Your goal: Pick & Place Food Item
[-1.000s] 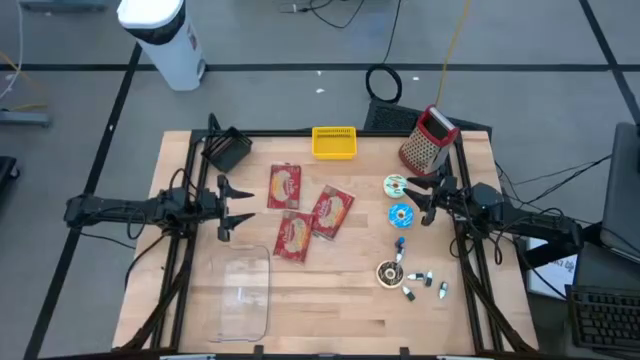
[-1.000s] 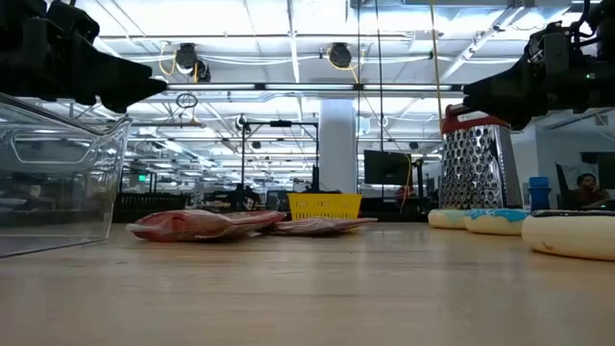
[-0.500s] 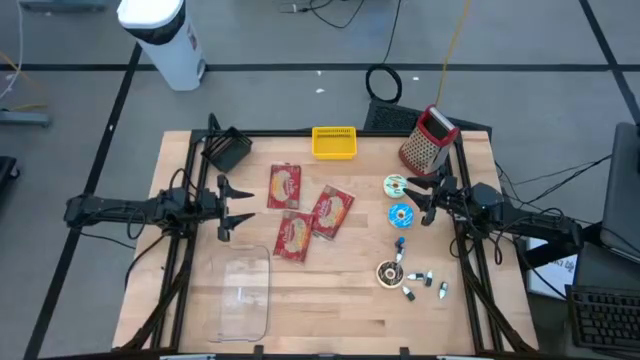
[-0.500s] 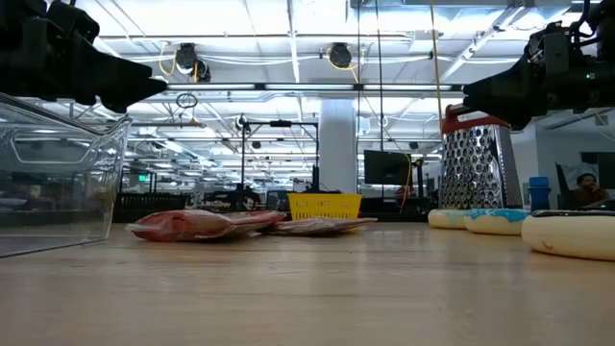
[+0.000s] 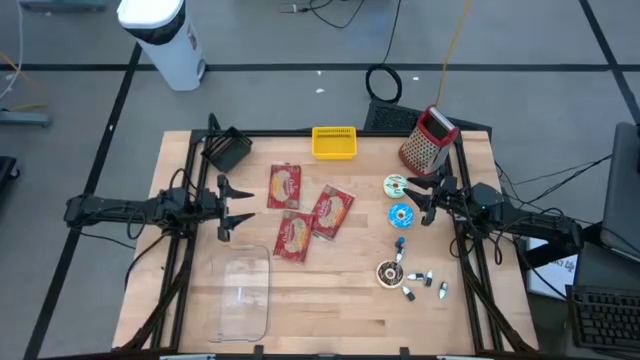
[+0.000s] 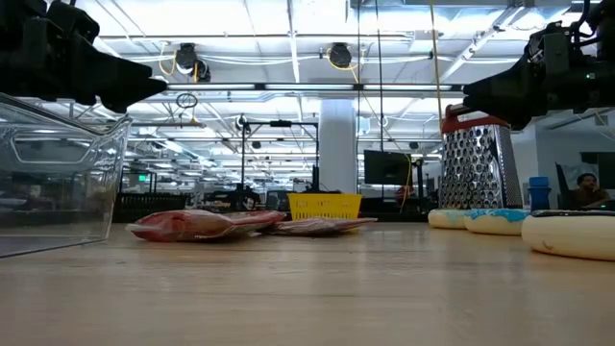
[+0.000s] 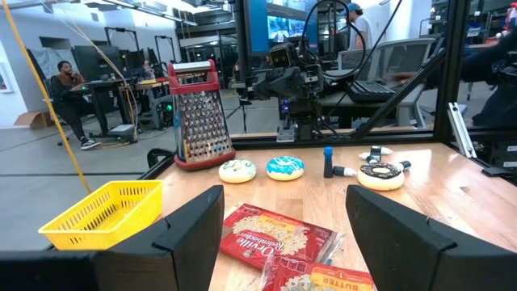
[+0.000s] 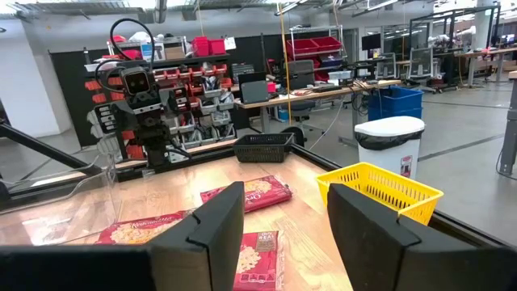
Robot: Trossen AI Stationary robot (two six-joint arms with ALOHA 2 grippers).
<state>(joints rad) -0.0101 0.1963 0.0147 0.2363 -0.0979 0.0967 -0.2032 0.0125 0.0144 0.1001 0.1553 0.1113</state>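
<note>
Both grippers stand with jaws apart and nothing between them. Left gripper (image 5: 233,208) hovers above the table (image 5: 330,310) near its left edge, pointing toward the middle; right gripper (image 5: 424,203) hovers near the right edge, facing it, just beside the white-iced donut (image 5: 401,214). Neither touches any item. Three red packets lie flat near the table's centre: one packet (image 5: 285,185) toward the far side, a second (image 5: 332,211) to its right and tilted, a third (image 5: 292,237) nearer the front, with the second and third touching or overlapping at their edges. Clear tub (image 5: 244,293) sits on the front left part of the table, in front of the left gripper and apart from the packets. Yellow basket (image 5: 334,142) rests at the far edge, centre. Black basket (image 5: 228,150) sits at the far left corner. Grater (image 5: 428,139) stands upright at the far right corner. White-iced donut (image 5: 396,184) lies just in front of the grater, the blue-iced one beside it. Chocolate donut (image 5: 389,273) lies nearer the front right, with a scatter of small pieces (image 5: 423,284) next to it; what they are cannot be told. Left wrist view looks between its own dark fingers (image 7: 196,226) across the packets to the grater and donuts. A seated person (image 7: 66,93) shows in the room beyond the table.
</note>
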